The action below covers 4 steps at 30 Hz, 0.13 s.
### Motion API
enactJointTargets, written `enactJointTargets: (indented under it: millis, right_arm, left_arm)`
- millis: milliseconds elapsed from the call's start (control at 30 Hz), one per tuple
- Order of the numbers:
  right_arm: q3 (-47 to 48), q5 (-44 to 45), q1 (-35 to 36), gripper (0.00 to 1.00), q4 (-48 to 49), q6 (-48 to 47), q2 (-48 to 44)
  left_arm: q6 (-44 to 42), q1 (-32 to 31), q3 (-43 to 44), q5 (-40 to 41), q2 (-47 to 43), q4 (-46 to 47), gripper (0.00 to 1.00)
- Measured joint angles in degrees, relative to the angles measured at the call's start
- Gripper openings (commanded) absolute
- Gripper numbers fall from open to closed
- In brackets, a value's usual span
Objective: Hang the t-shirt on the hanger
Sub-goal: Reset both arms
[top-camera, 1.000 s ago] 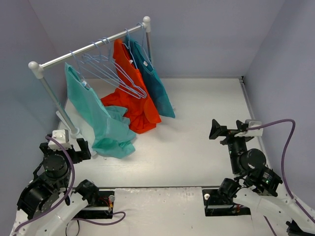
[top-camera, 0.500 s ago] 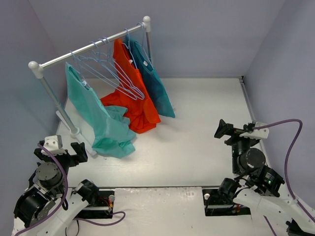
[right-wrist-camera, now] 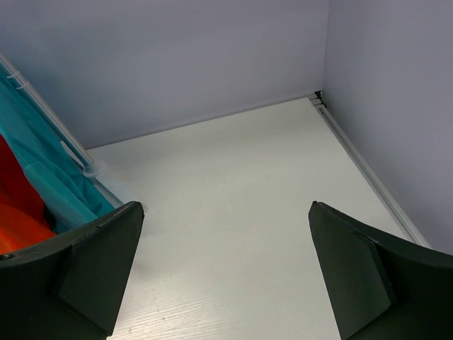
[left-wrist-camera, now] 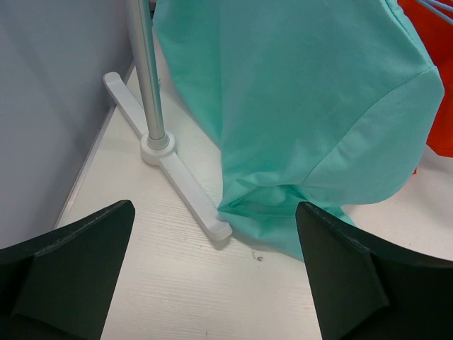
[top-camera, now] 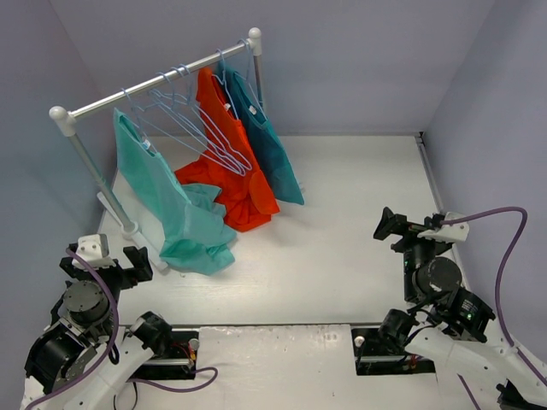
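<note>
- t-shirt point(top-camera: 167, 203) hangs from the left end of the rail point(top-camera: 154, 85), beside the rack post point(left-wrist-camera: 145, 71); its lower hem is bunched on the table point(top-camera: 359, 196) and touches the rack foot point(left-wrist-camera: 180, 188)
- what carries it at the top is buried in fabric, so I can't confirm the wire is through both shoulders
- bare hangers point(top-camera: 201, 128) are crowded mid-rail, between the t-shirt and the orange-red shirt point(top-camera: 229, 175); the darker teal shirt point(top-camera: 272, 154) is past that
- my left gripper point(top-camera: 104, 266) is well above the table at the near-left corner, jaws spread wide, nothing between them; wrist view looks straight at the mint cloth and the post
- my right gripper point(top-camera: 391, 227) is also spread and empty, far off on the right side, facing bare tabletop and the back wall
- step, my read: hanging looks done or nearly so, both arms are parked clear
- next move, if any: check how the shoulders sit; otherwise stay off the cloth
- edges: side wall is just beside my left arm, and the post and foot stand between it and the shirt, so any reach should go in from the right of the post
- room: wide open table centre and right, nothing there to snag; the tight spot is the hanger cluster, where wires could hook a finger
</note>
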State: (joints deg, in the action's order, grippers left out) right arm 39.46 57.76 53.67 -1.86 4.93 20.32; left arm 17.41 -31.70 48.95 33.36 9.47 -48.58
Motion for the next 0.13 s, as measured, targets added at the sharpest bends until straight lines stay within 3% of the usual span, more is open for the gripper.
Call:
enactJointTargets:
  millis: [133]
  right_arm:
    - [0.0,0.04,0.0,1.0,-0.1,0.02,0.12]
  left_arm:
    - [0.12,0.0,0.0,-0.02,0.0,0.0,0.93]
